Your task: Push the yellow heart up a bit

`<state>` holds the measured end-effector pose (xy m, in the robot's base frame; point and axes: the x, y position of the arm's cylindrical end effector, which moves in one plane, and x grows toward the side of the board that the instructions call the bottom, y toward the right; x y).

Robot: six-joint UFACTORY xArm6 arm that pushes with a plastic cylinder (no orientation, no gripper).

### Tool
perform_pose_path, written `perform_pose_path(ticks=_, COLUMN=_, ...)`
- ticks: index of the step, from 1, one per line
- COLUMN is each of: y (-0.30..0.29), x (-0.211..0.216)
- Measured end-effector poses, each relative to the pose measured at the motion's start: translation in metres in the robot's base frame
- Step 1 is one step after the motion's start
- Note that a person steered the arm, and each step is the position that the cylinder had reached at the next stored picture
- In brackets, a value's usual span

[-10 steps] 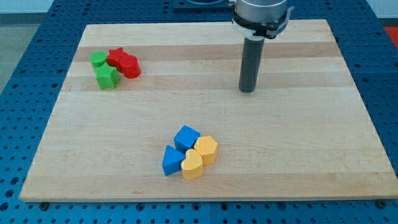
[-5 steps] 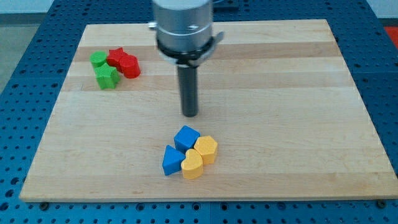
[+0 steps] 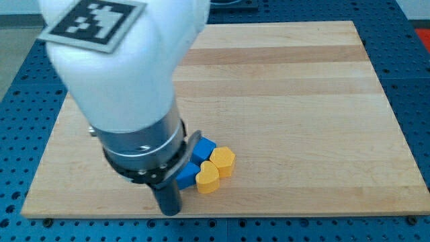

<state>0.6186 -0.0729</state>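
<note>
The yellow heart (image 3: 207,179) lies near the view's bottom centre of the wooden board (image 3: 302,101). A yellow hexagon block (image 3: 223,160) touches it at its upper right. A blue cube (image 3: 204,148) and a blue triangular block (image 3: 185,175) sit to its left, partly hidden by the arm. My tip (image 3: 170,211) rests on the board below and to the left of the yellow heart, just under the blue triangular block. The large white arm body (image 3: 121,74) fills the view's left.
The arm body hides the board's upper left, so the red and green blocks seen there earlier do not show. The board's bottom edge (image 3: 269,215) runs just below my tip. A blue perforated table (image 3: 416,81) surrounds the board.
My tip has swept from the board's upper right, past the centre, down to the bottom left of the blue and yellow cluster. The blocks have not moved.
</note>
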Motion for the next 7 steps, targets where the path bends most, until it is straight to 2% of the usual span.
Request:
perform_pose_path(ticks=1, y=0.002, x=0.0)
perform_pose_path(ticks=2, y=0.051, x=0.0)
perform_pose_path(ticks=3, y=0.075, x=-0.003)
perform_pose_path(ticks=5, y=0.075, x=-0.041)
perform_pose_path(ticks=7, y=0.075, x=-0.051)
